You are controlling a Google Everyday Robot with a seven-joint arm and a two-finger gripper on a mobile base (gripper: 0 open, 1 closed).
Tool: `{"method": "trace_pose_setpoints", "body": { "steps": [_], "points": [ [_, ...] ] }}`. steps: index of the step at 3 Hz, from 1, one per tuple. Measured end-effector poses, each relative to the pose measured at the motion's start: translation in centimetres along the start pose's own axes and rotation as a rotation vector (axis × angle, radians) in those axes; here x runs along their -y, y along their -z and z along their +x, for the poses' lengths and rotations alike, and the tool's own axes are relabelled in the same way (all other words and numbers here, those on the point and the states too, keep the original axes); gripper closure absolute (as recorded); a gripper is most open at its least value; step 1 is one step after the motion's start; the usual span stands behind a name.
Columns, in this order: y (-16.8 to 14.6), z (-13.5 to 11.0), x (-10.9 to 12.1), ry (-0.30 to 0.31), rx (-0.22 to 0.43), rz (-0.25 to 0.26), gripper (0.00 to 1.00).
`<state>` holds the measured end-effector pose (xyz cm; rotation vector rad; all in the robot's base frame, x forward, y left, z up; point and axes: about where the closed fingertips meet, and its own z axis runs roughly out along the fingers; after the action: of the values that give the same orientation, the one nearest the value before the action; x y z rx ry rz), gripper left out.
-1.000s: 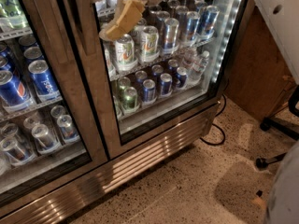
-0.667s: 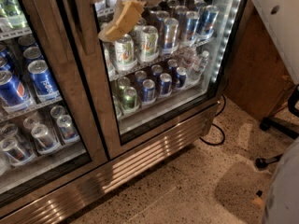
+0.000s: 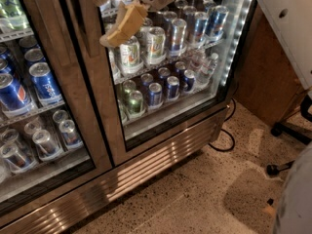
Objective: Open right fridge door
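— While our gripper (image 3: 120, 26) hangs high before the glass, it is partly open. Where does the door lie from it?
— The right fridge door (image 3: 103, 104) is shut, directly behind it. Its upright steel stile runs just to the gripper's left, beside the left door (image 3: 44, 89).
— And room to swing?
— Speckled floor (image 3: 195, 194) in front, with a black cable (image 3: 222, 143) and a chair base (image 3: 290, 130) off to the right. We judge it fits.

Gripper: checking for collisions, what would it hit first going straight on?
Likely the tall glass-paned, steel-framed right fridge door, by its left edge; the tan gripper points down-left at it. Depth unclear.
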<state>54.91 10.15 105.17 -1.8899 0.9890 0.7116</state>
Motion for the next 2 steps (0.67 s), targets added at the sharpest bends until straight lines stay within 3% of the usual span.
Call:
{"method": "trace_pose_setpoints", "body": {
  "steps": [2],
  "points": [
    [-0.95, 0.92, -0.26, -0.001, -0.001, -0.026, 0.27]
  ]
}}
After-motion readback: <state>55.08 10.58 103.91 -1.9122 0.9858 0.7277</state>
